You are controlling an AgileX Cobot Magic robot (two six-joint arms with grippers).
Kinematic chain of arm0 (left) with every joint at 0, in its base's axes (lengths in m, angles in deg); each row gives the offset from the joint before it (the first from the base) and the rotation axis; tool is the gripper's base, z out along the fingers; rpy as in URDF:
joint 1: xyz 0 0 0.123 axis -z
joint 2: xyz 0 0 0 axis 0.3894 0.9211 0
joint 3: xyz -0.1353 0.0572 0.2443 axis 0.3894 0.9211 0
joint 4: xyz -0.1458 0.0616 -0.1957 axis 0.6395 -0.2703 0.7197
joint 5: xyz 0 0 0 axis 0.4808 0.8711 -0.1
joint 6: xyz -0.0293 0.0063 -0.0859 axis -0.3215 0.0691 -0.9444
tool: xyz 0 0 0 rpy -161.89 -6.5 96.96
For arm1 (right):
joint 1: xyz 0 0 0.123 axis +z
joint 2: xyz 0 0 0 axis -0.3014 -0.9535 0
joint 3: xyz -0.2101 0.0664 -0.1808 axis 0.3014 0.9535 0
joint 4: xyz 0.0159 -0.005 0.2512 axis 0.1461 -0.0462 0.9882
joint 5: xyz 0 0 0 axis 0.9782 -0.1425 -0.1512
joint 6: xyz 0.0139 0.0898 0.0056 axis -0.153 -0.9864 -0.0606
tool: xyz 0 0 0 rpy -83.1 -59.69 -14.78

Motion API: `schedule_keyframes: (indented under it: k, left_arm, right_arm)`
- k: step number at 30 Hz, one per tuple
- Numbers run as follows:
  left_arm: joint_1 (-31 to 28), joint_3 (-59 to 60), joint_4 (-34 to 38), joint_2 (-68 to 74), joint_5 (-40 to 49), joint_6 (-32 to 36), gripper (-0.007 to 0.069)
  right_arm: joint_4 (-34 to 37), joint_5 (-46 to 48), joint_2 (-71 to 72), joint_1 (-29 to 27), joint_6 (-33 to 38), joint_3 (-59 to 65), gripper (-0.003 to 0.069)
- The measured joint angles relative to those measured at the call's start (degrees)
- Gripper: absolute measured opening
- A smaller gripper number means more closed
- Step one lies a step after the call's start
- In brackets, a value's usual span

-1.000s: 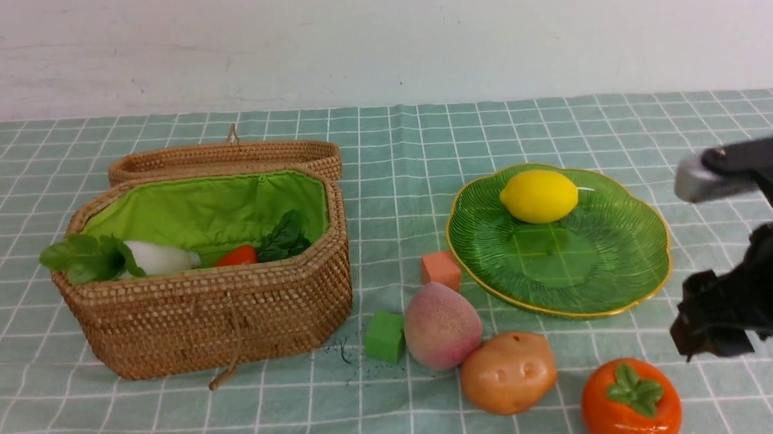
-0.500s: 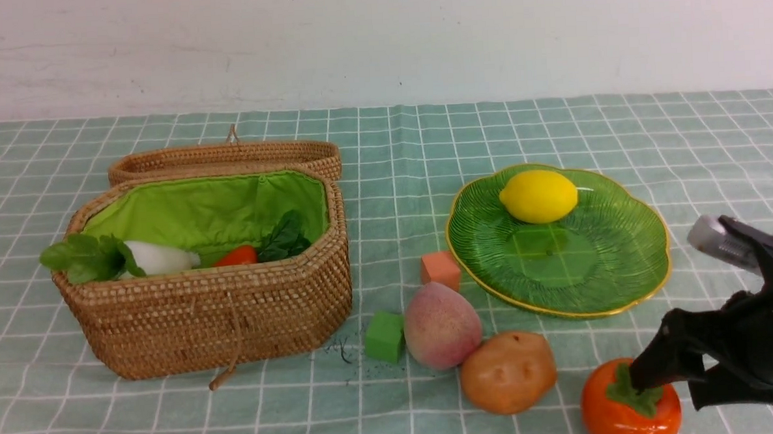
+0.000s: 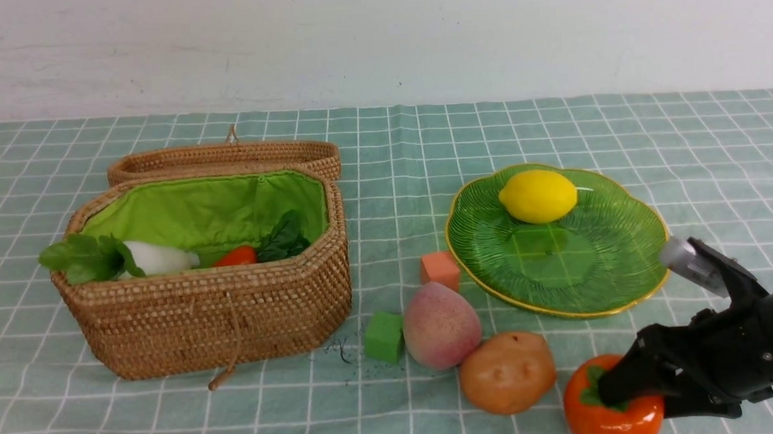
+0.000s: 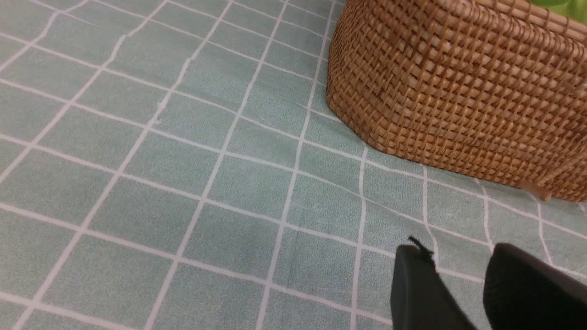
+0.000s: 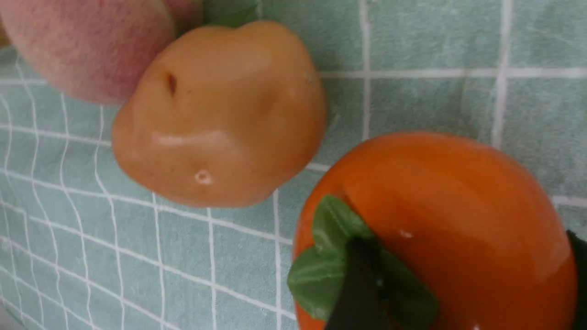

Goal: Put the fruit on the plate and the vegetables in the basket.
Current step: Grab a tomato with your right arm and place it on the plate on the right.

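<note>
Right gripper straddles the persimmon at near right, one finger on its calyx; firm grip not confirmable. Left gripper narrowly parted, empty, near the basket. Lemon on the plate. Peach and potato side by side on the cloth.

The left gripper holds its two black fingers apart and empty above the checked cloth, near the basket and its woven wall.
</note>
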State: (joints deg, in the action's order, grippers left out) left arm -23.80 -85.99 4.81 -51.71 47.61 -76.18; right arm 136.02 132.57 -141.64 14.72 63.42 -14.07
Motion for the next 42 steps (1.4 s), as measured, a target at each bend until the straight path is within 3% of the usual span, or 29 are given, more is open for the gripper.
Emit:
schedule_keyframes:
  k: [8, 15, 23, 27, 35, 42]
  left_arm:
    - [0.0, 0.0, 0.0, 0.0, 0.0, 0.0, 0.0221]
    - [0.0, 0.0, 0.0, 0.0, 0.0, 0.0, 0.0226]
    - [0.0, 0.0, 0.0, 0.0, 0.0, 0.0, 0.0233]
    - [0.0, 0.0, 0.0, 0.0, 0.0, 0.0, 0.0237]
    - [0.0, 0.0, 0.0, 0.0, 0.0, 0.0, 0.0237]
    - [0.0, 0.0, 0.0, 0.0, 0.0, 0.0, 0.0237]
  right_arm:
    - [-1.1, 2.3, 1.9, 0.0, 0.8, -1.5, 0.0496]
    - [-0.6, 7.6, 6.5, 0.0, -1.1, -14.0, 0.0496]
    - [-0.7, 0.0, 2.4, 0.0, -4.6, -27.8, 0.0496]
    - [-0.7, -3.4, -6.3, 0.0, -4.9, -32.6, 0.0496]
    - [-0.7, -9.7, -16.4, 0.0, -4.9, -33.3, 0.0496]
    - [-1.9, -14.0, -17.2, 0.0, -4.9, -33.5, 0.0496]
